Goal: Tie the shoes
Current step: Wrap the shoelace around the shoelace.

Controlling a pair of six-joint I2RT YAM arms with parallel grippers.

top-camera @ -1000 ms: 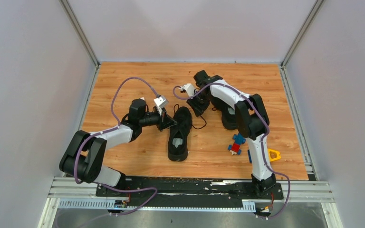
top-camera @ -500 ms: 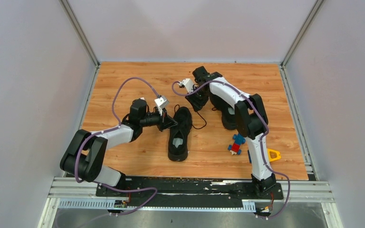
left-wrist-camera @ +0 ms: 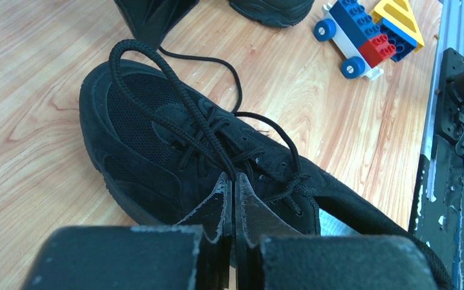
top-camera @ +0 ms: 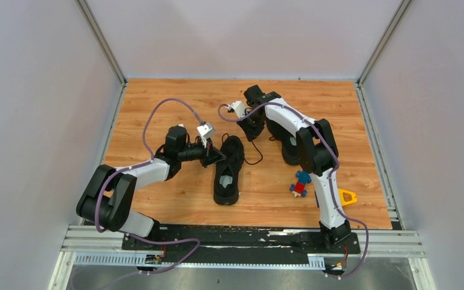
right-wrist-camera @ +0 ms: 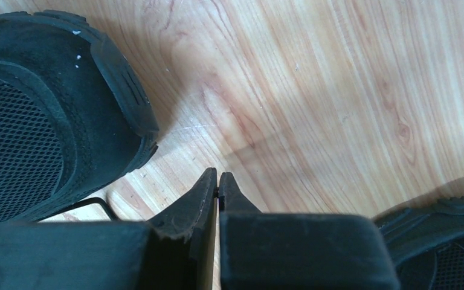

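The right gripper [right-wrist-camera: 217,179] has just been shut, its fingers now pressed together over bare wood just beyond the toe of the shoe [top-camera: 226,172] at mid-table; a loose lace end is judged to have been the aim. The left gripper [left-wrist-camera: 234,184] is kept clamped, it seems, on the lace [left-wrist-camera: 188,101] loop at the tongue. Whether a strand is caught on the right cannot be told, as it is lost under a finger. The second shoe [top-camera: 290,151] is largely hidden behind the right arm
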